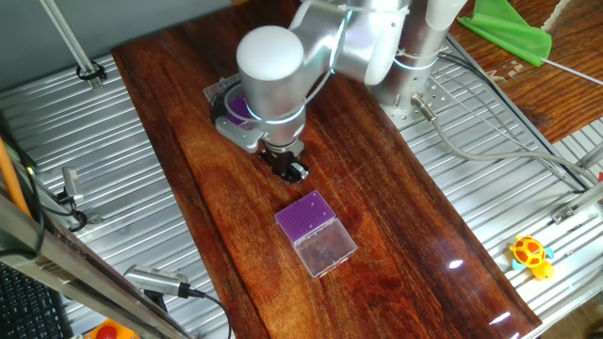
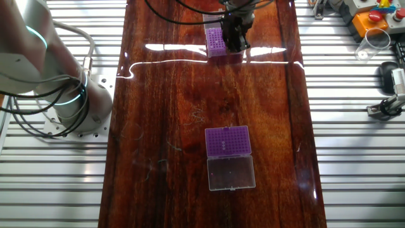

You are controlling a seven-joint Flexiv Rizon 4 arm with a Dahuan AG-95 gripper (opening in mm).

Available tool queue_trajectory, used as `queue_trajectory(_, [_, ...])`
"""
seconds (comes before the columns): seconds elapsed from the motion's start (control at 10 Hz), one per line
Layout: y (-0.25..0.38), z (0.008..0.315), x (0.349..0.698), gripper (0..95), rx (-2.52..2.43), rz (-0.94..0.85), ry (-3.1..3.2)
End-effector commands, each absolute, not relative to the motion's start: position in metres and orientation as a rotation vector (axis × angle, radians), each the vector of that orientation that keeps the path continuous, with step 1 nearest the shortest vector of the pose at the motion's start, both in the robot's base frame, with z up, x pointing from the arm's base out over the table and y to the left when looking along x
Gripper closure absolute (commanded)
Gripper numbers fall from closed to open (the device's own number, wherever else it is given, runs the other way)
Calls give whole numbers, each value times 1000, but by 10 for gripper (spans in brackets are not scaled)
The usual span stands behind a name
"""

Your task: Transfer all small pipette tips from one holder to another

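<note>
Judging progress means comparing two purple holders on the wooden table. The near holder, with its clear lid folded open and lying flat beside it, sits well apart from the far holder, which lies under the arm at the other end of the board. In the other fixed view the far holder's purple insert shows a few pale specks left of its centre, which may be small pipette tips, though they are too small to be sure; the rest of the grid looks uniform. How many tips stand in the near holder cannot be told either, since they are too small to make out in one fixed view and the fingers cover part of it in the other.

The gripper hangs by the near holder, fingers pointing down. Its fingers are closed, and no tip is visible between them; one so slender would hardly show anyway.

My reading is that the transfer is under way, not finished: the arm is working by the near holder, not parked. Which holder is the source, and how many tips are left, the pictures do not settle.
</note>
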State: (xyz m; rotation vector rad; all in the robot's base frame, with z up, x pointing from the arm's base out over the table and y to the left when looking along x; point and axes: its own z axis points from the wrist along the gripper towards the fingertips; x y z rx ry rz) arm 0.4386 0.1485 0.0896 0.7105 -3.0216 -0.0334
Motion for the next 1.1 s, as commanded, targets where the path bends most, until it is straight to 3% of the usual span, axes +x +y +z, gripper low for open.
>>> queue_trajectory(0.1, [159, 87, 423, 760, 949, -132, -2962])
queue_trajectory(0.5, [171, 78, 392, 760, 902, -124, -2998])
queue_trajectory(1.1, [183, 65, 391, 760, 875, -102, -3026])
